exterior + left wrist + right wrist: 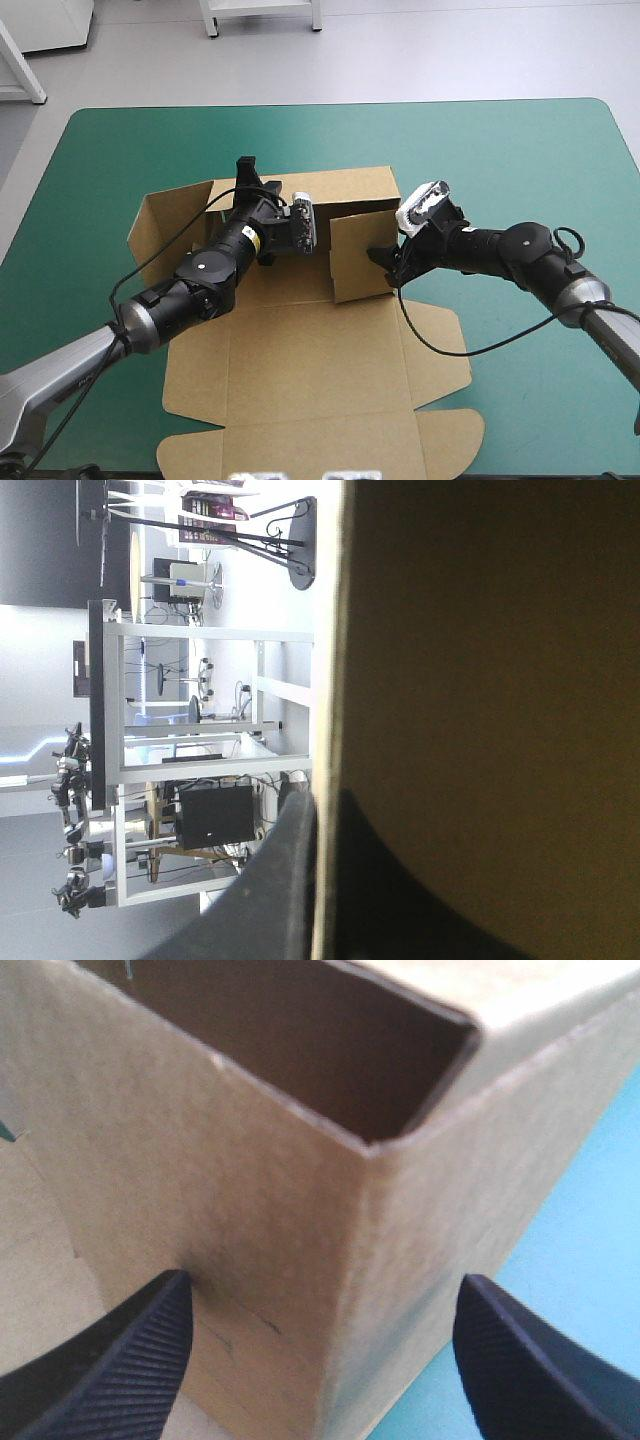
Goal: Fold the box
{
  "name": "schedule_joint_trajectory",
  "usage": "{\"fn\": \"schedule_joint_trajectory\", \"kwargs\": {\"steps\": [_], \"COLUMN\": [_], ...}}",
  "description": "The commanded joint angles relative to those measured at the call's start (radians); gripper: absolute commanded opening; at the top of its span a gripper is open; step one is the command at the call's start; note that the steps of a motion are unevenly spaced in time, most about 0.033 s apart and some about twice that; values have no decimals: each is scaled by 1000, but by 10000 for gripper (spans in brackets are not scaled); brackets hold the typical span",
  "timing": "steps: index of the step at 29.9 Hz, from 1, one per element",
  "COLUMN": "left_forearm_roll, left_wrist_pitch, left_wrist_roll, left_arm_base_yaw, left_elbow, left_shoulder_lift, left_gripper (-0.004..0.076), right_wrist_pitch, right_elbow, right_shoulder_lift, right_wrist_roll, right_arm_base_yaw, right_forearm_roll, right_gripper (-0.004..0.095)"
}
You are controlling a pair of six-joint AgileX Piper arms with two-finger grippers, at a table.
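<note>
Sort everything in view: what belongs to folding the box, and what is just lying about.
Belongs to the job: the box, some walls raised; the left gripper, shut on a raised wall; the right gripper, open around a raised corner.
Just lying about: only the table's teal-green cover, under it all.

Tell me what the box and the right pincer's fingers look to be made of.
Box: brown cardboard, matte; its fibrous face, raw cut edges and creased folds show it. Right pincer fingers: black, dull and finely ribbed, probably rubber or a soft plastic; the look does not settle which.
</note>
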Motion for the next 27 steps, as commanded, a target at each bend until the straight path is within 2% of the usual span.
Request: {"fn": "schedule_joint_trajectory", "kwargs": {"steps": [1,15,27], "left_forearm_roll": [54,52,81], "left_wrist_pitch": [-6,29,31], "left_wrist_roll": [-23,-23,-62], "left_arm_base_yaw": [-7,-7,-7], "left_elbow": [-23,-36,-36], "left_shoulder_lift": [-23,-6,-6], "left_gripper": [-8,-8,-8], "right_wrist_pitch": [-92,-185,-254], "right_elbow": [-28,-30,-37], "right_shoulder_lift": [-27,-6,15], "right_wrist_roll": [-8,-135,-396], "right_arm_base_yaw": [3,3,0], "right_forearm_roll": [100,233,413], "right_gripper": [675,677,677]}}
